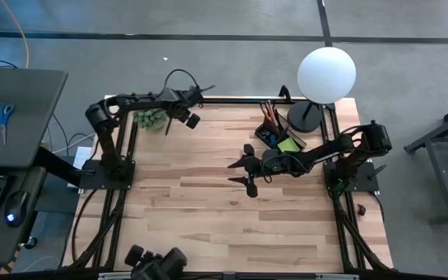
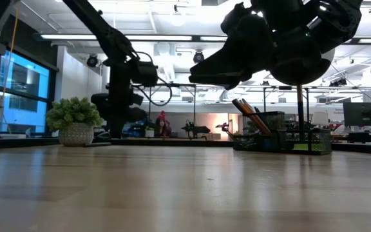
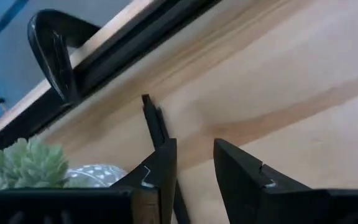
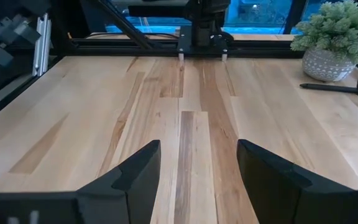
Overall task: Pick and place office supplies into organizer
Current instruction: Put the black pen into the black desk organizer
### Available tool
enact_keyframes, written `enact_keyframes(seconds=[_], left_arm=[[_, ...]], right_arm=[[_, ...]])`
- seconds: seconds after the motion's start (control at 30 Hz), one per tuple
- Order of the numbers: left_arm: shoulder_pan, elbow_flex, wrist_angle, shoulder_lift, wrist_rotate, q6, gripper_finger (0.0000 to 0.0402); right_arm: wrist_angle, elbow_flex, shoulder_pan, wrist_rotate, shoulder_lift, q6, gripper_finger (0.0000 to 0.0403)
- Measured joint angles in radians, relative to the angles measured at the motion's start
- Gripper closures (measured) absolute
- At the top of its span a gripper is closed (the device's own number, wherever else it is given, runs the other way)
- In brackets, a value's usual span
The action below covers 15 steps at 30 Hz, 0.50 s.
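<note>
A black pen [image 3: 156, 121] lies flat on the wooden table beside the small potted plant [image 1: 150, 119], near the far left. It also shows as the dark pen [image 4: 328, 88] in the right wrist view. My left gripper [image 3: 194, 168] hovers open over it, slanting down; the pen runs under one finger [image 3: 160, 168] and nothing sits between the fingers. The black organizer [image 1: 277, 132] stands at the far right, holding pencils [image 2: 253, 119] and a lime-green pad [image 1: 288, 145]. My right gripper [image 1: 249, 167] waits open over the table's middle, holding nothing.
A white globe lamp [image 1: 326, 74] on a black base stands behind the organizer at the far right corner. A black frame rail [image 3: 135, 37] runs along the far edge, close behind the pen. Bare wood [image 4: 191, 112] stretches across the middle and the near half.
</note>
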<state>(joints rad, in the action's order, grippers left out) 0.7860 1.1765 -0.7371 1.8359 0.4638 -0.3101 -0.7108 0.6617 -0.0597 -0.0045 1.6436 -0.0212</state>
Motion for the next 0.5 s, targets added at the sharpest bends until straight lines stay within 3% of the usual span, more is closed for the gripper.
enact_keyframes(seconds=[0.3,0.5], left_arm=[[0.056,0.109,-0.087,0.132,0.031,0.020,0.0307],[0.124,0.135,-0.114,0.142,-0.023,0.018,0.0307]], right_arm=[[0.015,-0.001,0.000,-0.003,0.000,-0.004,0.0199],[0.019,-0.001,0.000,-0.003,0.000,-0.002,0.0199]])
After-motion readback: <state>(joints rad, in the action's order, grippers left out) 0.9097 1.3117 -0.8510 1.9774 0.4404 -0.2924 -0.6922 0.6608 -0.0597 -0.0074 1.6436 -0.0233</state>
